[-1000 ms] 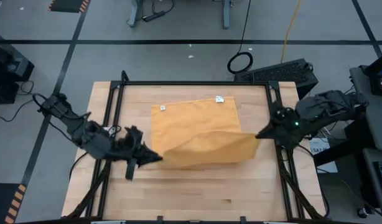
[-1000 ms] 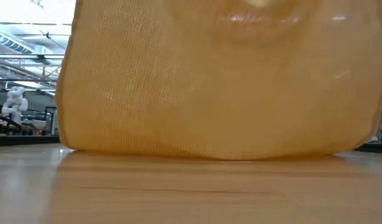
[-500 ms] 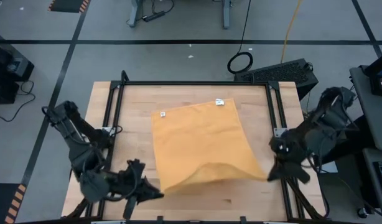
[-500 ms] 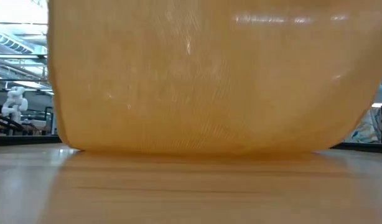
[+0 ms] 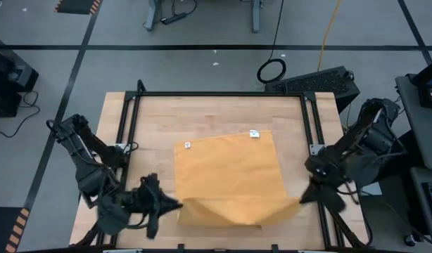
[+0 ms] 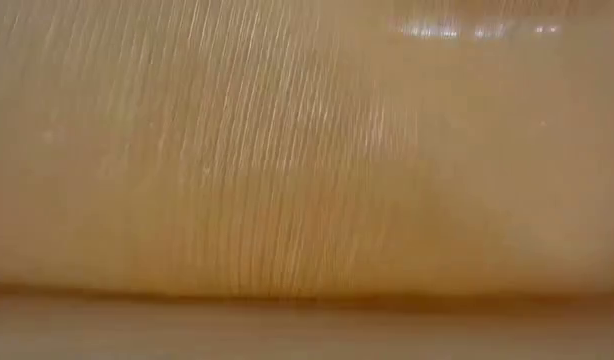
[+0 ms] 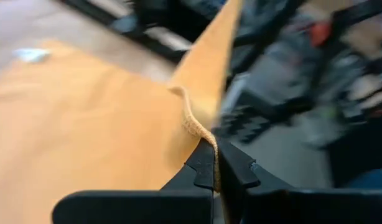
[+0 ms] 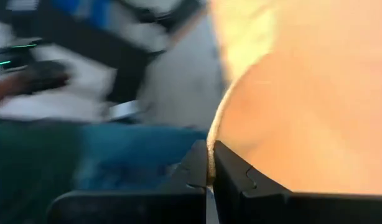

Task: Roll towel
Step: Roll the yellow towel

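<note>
The mustard-yellow towel (image 5: 229, 176) lies spread on the wooden table (image 5: 153, 119), with two small white tags at its far edge. Its far part rests flat, and its near edge (image 5: 230, 216) is raised between the two grippers and sags in the middle. My left gripper (image 5: 175, 205) is shut on the near left corner. My right gripper (image 5: 300, 200) is shut on the near right corner. In the low view the towel (image 6: 307, 150) fills the picture. My left gripper pinches the towel's near left corner (image 7: 202, 138) between its two fingers, coming level from the table's left side. The corner is lifted off the table, and the cloth runs from it down to the flat part. I cannot tell if it holds one layer or several. My right gripper pinches the towel's near right corner at its edge (image 8: 211, 152) between its two fingers, coming from the table's right side. The corner is lifted clear of the table, and the edge curves away from the fingers.
Black frame rails run along the table's left side (image 5: 128, 140) and right side (image 5: 311, 133). Bare wood lies beyond the towel's far edge. A dark keyboard-like device (image 5: 314, 81) and a cable coil (image 5: 272, 70) sit off the table, beyond its far edge.
Both grippers have gone toward the table's near edge, staying shut on the towel's near corners. The towel's near part, which lay bunched over the middle, has been drawn out toward the near edge. The whole towel has slid nearer, its far edge with it.
</note>
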Robot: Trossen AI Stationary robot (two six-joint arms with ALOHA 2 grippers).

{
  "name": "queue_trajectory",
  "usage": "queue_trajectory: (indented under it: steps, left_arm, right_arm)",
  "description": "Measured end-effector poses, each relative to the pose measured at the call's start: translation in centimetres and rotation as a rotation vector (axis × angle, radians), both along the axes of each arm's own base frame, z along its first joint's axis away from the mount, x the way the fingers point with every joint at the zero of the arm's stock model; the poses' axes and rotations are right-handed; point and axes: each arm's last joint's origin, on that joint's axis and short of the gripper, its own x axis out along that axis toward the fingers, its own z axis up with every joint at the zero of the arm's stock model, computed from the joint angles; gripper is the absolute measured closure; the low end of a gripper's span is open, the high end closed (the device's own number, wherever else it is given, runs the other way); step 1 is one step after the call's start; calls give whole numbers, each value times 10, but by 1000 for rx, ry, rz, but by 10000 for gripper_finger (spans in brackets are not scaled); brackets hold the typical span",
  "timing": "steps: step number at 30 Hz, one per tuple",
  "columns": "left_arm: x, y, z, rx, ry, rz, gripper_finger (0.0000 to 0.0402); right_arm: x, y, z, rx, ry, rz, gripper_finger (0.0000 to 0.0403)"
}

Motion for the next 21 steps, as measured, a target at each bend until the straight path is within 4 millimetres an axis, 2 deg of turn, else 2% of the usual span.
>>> queue_trajectory:
  steps: [7, 13, 18, 21]
  left_arm:
    - [2, 42, -24, 206, 270, 154, 398]
    - [1, 73, -36, 357, 466, 239, 392]
    - [9, 88, -52, 362, 549, 282, 390]
    - [12, 89, -62, 338, 562, 281, 389]
  right_arm:
    - [-4, -32, -27, -394, 168, -251, 402]
    - [-4, -58, -35, -694, 237, -409, 402]
    - [4, -72, -37, -814, 236, -449, 402]
    - [11, -77, -49, -822, 282, -467, 402]
